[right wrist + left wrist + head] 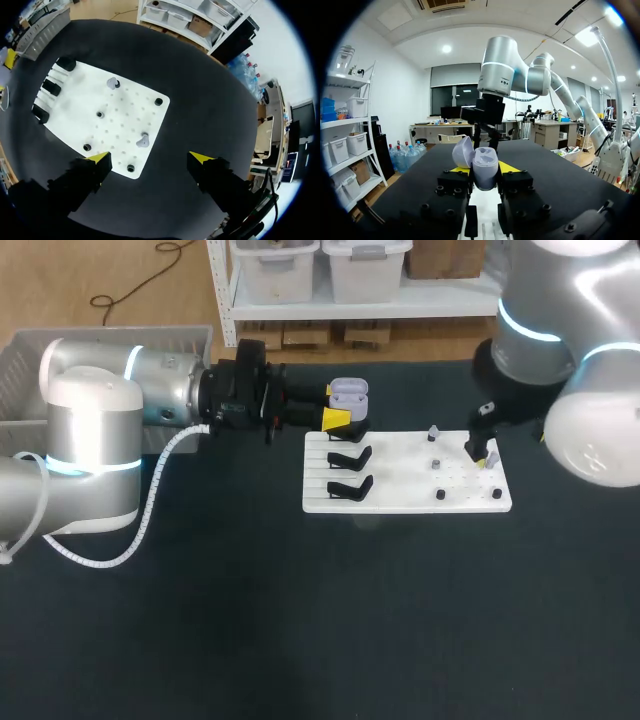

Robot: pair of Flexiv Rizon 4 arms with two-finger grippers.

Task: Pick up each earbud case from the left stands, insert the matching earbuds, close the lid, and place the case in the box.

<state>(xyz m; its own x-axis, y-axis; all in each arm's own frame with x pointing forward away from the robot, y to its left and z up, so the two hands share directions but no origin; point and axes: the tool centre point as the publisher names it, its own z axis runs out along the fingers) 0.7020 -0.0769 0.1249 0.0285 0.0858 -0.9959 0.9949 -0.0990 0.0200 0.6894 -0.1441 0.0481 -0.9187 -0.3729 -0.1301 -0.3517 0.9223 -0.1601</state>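
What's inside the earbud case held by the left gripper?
The earbud case, clamped in the left gripper, has its lid tipped open. No earbud shows at its mouth in the left wrist or head view. The bottom of its wells is hidden by the rim.

1. The silver left arm [100, 410] lies level, coming in from the left. Its black, yellow-tipped left gripper [336, 405] clamps a lilac open-lidded earbud case [485, 165] from both sides.
2. The silver right arm [590, 410] bends down from the right. Its right gripper [150, 158] points downward with its fingers spread wide.
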